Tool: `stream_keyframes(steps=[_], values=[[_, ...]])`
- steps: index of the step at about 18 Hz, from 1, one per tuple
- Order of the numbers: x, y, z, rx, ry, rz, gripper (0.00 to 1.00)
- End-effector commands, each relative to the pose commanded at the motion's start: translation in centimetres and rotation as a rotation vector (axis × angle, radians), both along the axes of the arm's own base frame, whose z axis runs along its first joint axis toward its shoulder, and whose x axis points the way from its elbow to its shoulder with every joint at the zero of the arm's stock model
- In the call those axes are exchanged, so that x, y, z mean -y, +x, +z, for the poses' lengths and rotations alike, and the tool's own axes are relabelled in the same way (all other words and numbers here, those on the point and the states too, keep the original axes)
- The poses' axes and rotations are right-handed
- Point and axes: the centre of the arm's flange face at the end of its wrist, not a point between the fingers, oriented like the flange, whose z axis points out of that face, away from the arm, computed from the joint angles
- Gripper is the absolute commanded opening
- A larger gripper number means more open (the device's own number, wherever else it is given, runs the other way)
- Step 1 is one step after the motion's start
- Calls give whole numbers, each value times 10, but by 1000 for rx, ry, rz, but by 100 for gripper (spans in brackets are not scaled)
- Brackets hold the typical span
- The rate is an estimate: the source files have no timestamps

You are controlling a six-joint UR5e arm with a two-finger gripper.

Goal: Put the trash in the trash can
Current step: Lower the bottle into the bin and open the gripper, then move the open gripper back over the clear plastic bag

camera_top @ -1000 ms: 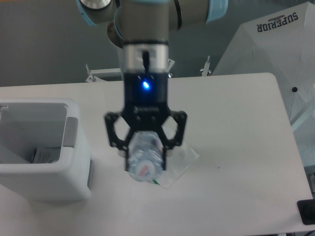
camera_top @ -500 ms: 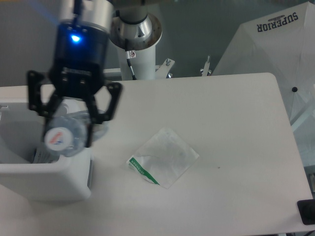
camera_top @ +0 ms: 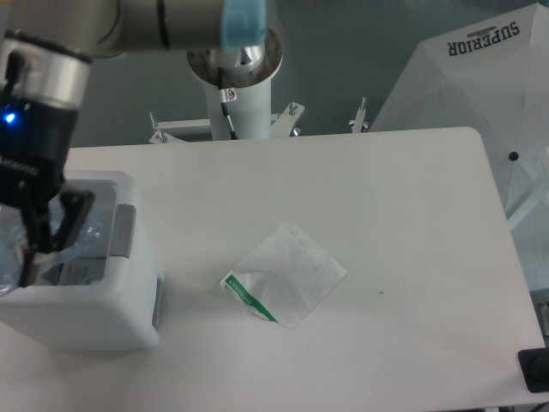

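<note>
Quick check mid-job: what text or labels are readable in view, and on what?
"SUPERIOR" on the white canopy at top right.
Green strip on the bag: print too small to read.
Sticker on the arm's base post: unreadable.
Paper inside the bin: blurred, unreadable.

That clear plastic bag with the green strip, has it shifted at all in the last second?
No. The plastic bag lies in the same spot on the table, equally far from the trash can.
</note>
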Motion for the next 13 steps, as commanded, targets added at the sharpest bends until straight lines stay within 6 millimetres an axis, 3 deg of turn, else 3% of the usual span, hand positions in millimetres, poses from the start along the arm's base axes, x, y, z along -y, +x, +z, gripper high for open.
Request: stream_keyframes(steps=[1, 3, 4, 8, 10, 12, 13], values=[[1, 0, -4, 2, -7, 1, 73], [6, 2, -11, 4, -25, -2, 96], [8, 3, -15, 7, -32, -2, 100], [19, -4, -27, 17, -60, 16, 100], [50, -62, -17, 16, -54, 135, 100], [74, -96, -13, 16, -57, 214, 100], [90, -116, -21, 31, -76, 259, 100]])
